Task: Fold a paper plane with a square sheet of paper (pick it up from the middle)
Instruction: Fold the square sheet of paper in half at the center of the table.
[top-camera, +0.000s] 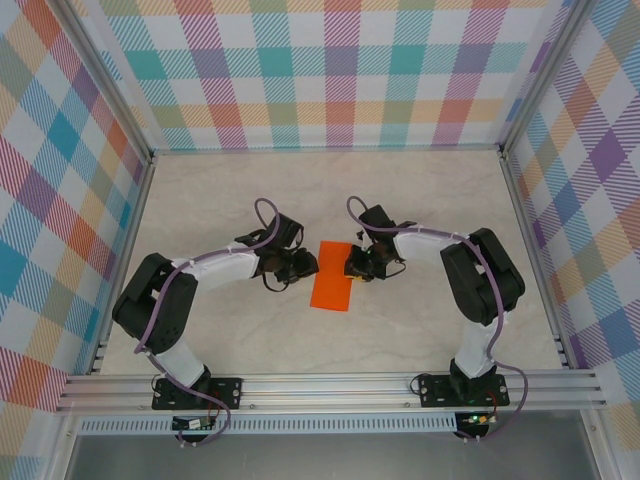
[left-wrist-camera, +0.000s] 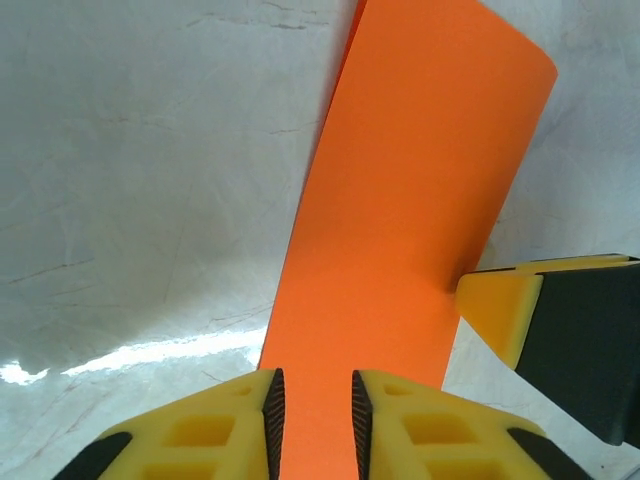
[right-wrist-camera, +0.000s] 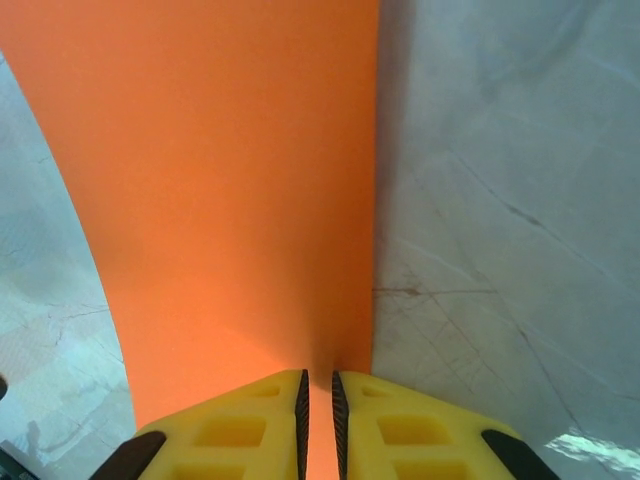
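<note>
the orange paper (top-camera: 332, 278) lies on the pale marbled table (top-camera: 420, 200) at the middle of the top view, a narrow upright strip and not yet a dart, with a gripper at each long edge. the left gripper (top-camera: 305, 265) is at its left edge; in the left wrist view its yellow jaws stand a little apart at the bottom of the frame, let go, with orange showing through the gap. the right gripper (top-camera: 352, 267) is at the right edge; in its own view the jaws are almost together, a thin orange slit between them, and i cannot tell whether they pinch the sheet or just straddle it. the sheet looks very light, thin and floppy: it bows upward across both wrist views instead of lying flat, so it would likely slide on the smooth table, crumple under a hard squeeze and hold any crease it is given. a fair place to take it is the middle of a long edge, where an edge lifts clear of the table. no brand, label or writing can be read anywhere; the checked walls carry pattern alone.
</note>
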